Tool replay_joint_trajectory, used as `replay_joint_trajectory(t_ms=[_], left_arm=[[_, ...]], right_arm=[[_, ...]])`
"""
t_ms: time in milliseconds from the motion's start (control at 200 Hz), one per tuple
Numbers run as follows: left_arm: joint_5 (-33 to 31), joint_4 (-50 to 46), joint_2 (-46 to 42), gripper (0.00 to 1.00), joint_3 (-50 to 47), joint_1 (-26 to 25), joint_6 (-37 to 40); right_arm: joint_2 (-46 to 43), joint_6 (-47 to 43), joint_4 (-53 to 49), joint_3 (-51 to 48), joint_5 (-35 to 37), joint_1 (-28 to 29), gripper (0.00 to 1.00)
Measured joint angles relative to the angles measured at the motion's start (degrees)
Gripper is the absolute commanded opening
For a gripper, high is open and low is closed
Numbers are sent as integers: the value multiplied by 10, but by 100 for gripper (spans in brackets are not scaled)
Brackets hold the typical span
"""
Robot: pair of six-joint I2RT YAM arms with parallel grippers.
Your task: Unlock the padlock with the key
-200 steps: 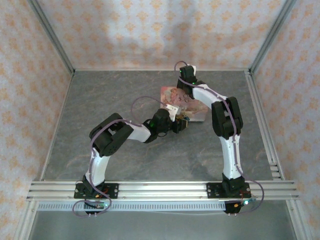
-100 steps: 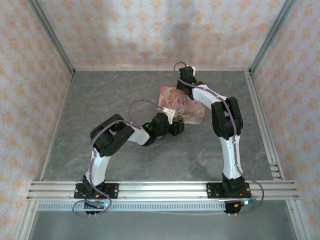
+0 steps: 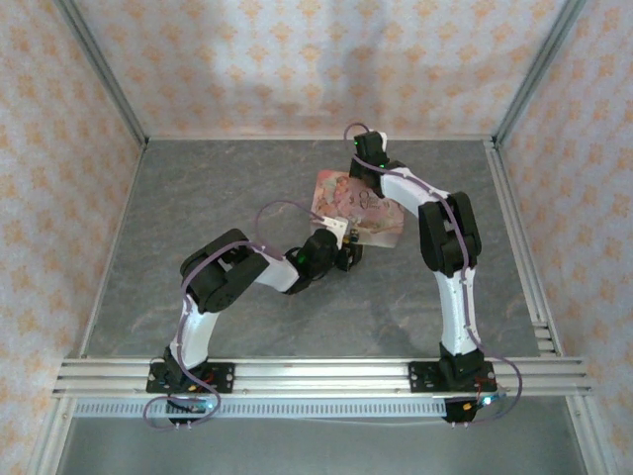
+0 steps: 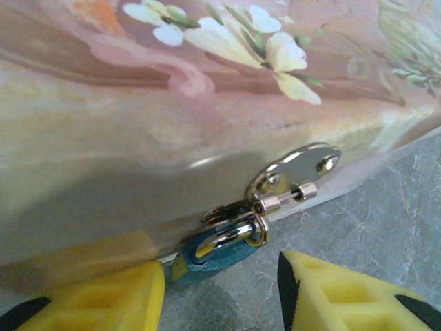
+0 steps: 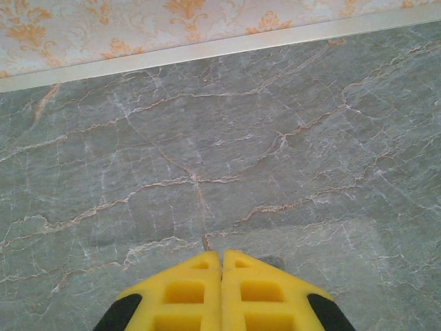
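Two yellow-fingered pincers attend a pink flower-printed rectangular box [image 3: 364, 210] on the grey marbled tabletop [image 5: 289, 124]. The left pincer [image 4: 220, 284] stands partly open, its fingers [image 4: 344, 293] on either side of the small bluish-grey metal padlock [image 4: 215, 252], which hangs from the box's shiny metal hasp [image 4: 295, 178] at the lower front edge. The right pincer [image 5: 221, 276] is pressed closed beyond the box; whether it holds the tiny pale metal key cannot be told. The step looks like securing the padlock. Next, the left fingers need to close squarely on its body, leaving the keyhole exposed.

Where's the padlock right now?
Left wrist view, low centre: the padlock hangs from the metal hasp on the pink box, just beyond the left claw.
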Motion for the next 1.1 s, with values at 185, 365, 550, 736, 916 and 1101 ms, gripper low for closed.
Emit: replay_joint_trajectory(t_ms=[185,365,550,736,916,1101], left_arm=[[40,-24,0,36,15,0,29],[85,-26,-5,35,24,-1,36],[104,-22,-7,40,24,-1,27],[111,-15,-7,45,24,-1,2],[125,-13,-3,48,30,1,-47],[151,1,19,53,49,4,-102]], right_arm=[[0,0,2,-1,0,0,0],[0,0,2,-1,0,1,0],[-2,0,10,-8,0,2,0],[-7,0,19,-18,0,2,0],[-10,0,21,-22,0,2,0],[-13,0,27,-27,0,2,0]])
